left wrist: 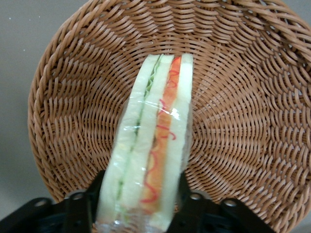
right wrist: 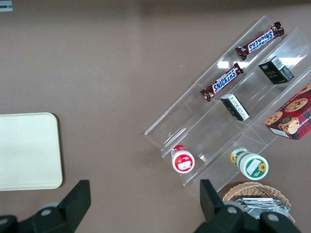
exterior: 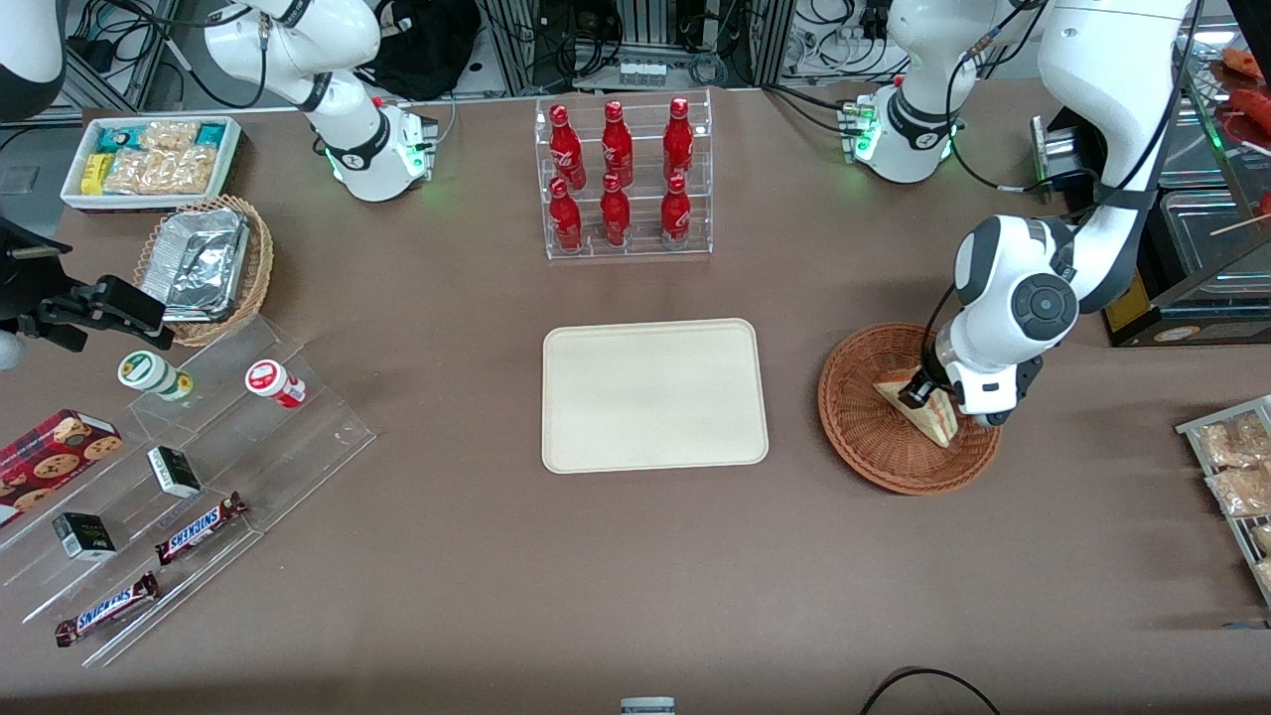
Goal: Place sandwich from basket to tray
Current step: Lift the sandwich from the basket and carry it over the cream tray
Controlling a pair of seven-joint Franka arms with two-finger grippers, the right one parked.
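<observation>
One sandwich (exterior: pixel 918 409) in play here, sitting in the reddish-brown basket (exterior: pixel 874 437) toward the working arm's end of the table, at about 3 o'clock from the cream tray (exterior: pixel 654 394). The left gripper (exterior: pixel 931 392) is down inside the basket with its fingers (left wrist: pixel 77 211) narrowed onto the wrapped wedge, one on each bread face. In the wrist view the sandwich (left wrist: pixel 153 141) stands on edge between them, red and green filling stripes facing the camera, with the basket's weave (left wrist: pixel 243 121) all around it. I can't tell whether it's lifted off the basket floor or resting on it. The tray lies flat mid-table, basket just beside it but not touching. At 12 o'clock from the tray is a clear rack of red bottles (exterior: pixel 621 179).
</observation>
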